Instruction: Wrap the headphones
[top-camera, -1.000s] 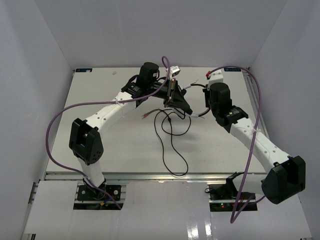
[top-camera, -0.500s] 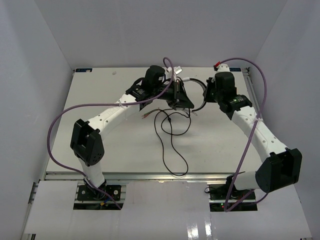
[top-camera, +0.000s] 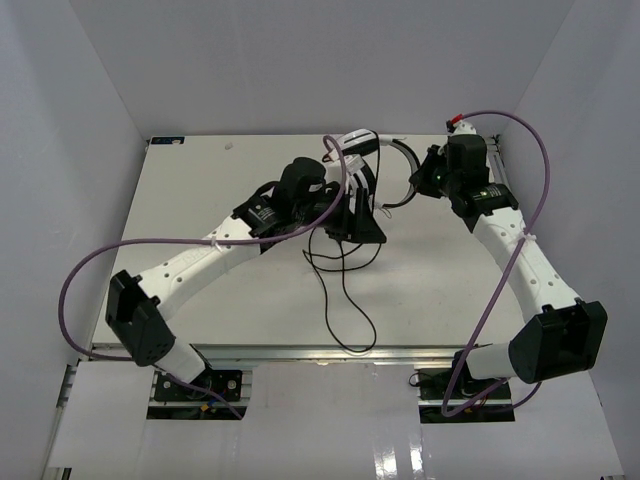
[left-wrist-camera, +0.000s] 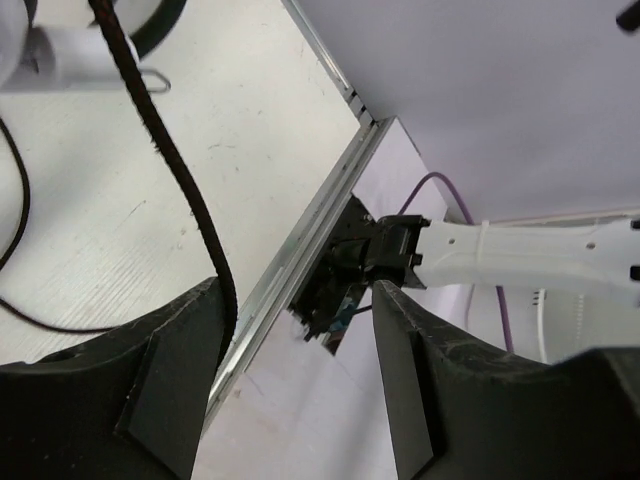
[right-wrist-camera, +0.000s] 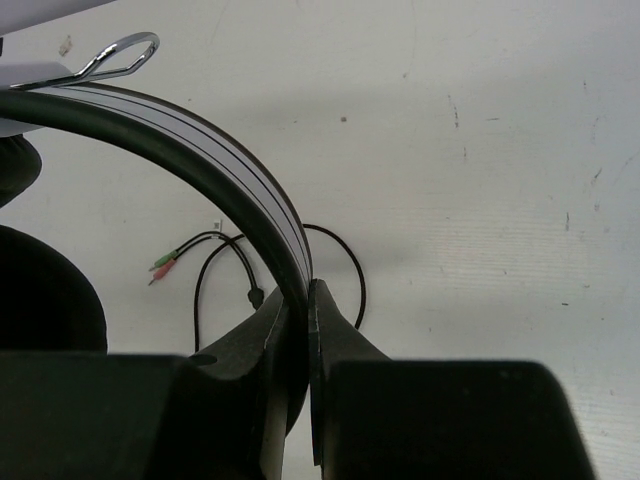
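The headphones (top-camera: 366, 141) hang over the far middle of the table, and my right gripper (top-camera: 418, 181) is shut on their headband (right-wrist-camera: 205, 150). In the right wrist view the band runs down between the closed jaws of the right gripper (right-wrist-camera: 310, 300), with a black ear pad (right-wrist-camera: 40, 290) at the left. Their thin black cable (top-camera: 345, 300) drops in loops to the table, and its red and green ends (right-wrist-camera: 160, 265) lie below. My left gripper (top-camera: 358, 214) stands open just beside the headphones. The cable (left-wrist-camera: 165, 155) runs past the left gripper's (left-wrist-camera: 300, 300) left finger, not pinched.
Thick purple robot cables (top-camera: 90, 270) arc off both arms. The table's metal side rail (left-wrist-camera: 300, 235) and the right arm's base (left-wrist-camera: 360, 270) show beyond my left fingers. White walls (top-camera: 60, 150) close in the table on three sides.
My left gripper has opened and let go of the cable, and its arm has stretched out lower across the table. The right gripper has kept the headphones nearly in place.
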